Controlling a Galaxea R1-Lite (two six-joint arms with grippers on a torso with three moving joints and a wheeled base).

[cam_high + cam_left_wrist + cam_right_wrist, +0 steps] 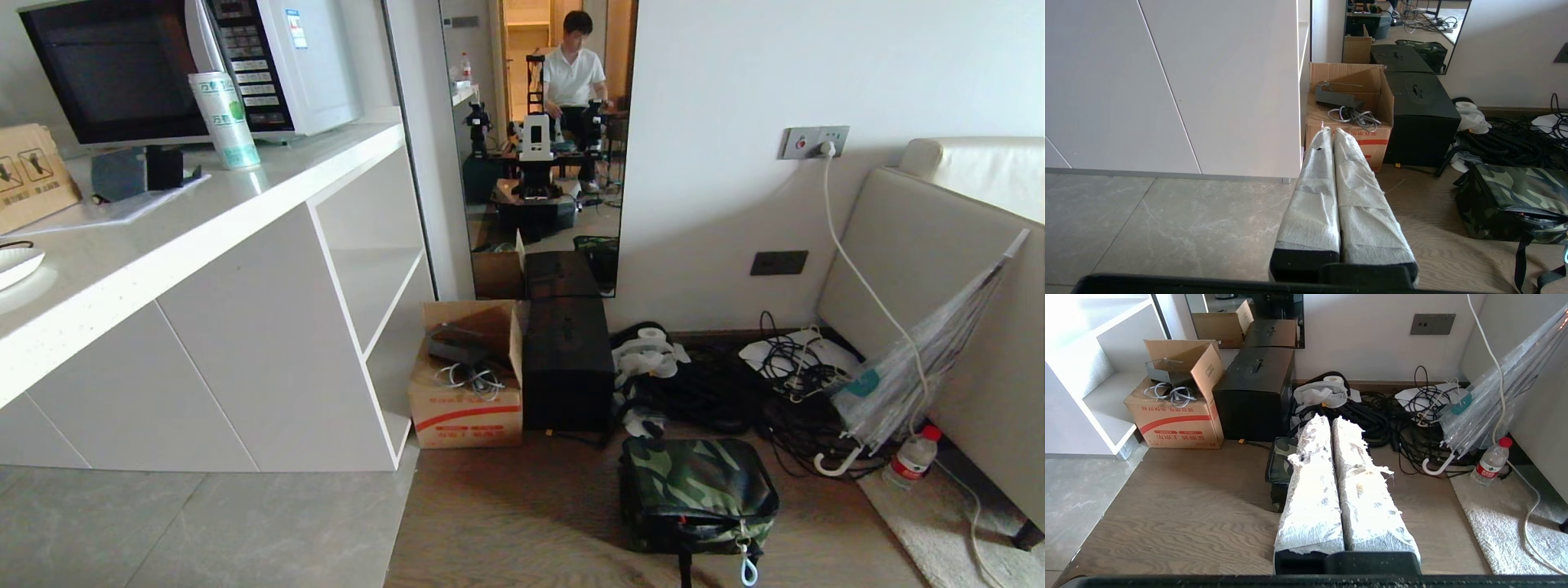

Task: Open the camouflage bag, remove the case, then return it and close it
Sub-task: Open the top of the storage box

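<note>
One camouflage bag (696, 494), apparently zipped, at five o'clock on floor; left gripper (1332, 132) and right gripper (1330, 419) parked, jaws together.

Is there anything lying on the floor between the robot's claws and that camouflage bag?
Nothing visible. Bare wooden floor lies between both claws and the camouflage bag. The left claw and right claw are shut and parked, away from the bag. The black box and cables sit behind the bag, near the wall.

Home: microwave (269, 61) on counter (163, 237), sofa (939, 269).
</note>
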